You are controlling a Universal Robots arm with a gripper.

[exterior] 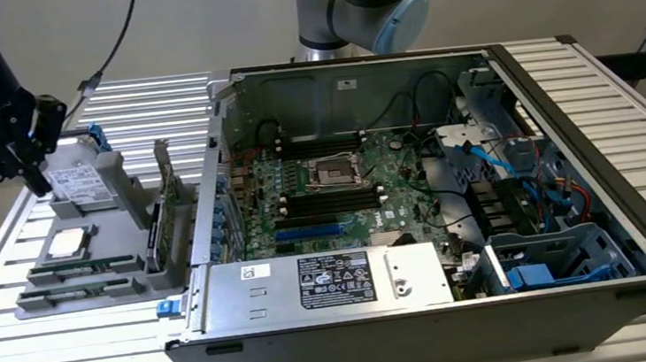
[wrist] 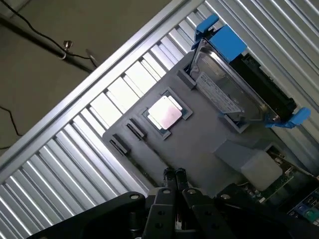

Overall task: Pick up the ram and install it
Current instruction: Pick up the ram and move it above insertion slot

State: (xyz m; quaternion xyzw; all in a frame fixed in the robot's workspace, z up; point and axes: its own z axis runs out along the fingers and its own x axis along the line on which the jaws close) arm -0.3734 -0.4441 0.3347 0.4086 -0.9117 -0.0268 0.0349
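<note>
Green ram point(exterior: 80, 269) lies unlifted in its grey holder point(exterior: 74, 304), our gripper point(wrist: 174, 174) hovering nearby, pinched shut and empty, so we judge pickup and installation both undone.

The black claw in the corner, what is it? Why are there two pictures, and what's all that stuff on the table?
That claw is the gripper, the hand of a robot arm. One picture comes from a camera standing off the arm; the other from a camera on its wrist, looking past the fingers. On the slatted table sits an open computer. Beside it a grey tray holds spare parts: a silver chip, a hard drive, and what looks like the ram, thin green memory sticks. The gripper hangs over the tray, shut, with nothing between its fingers.
</note>
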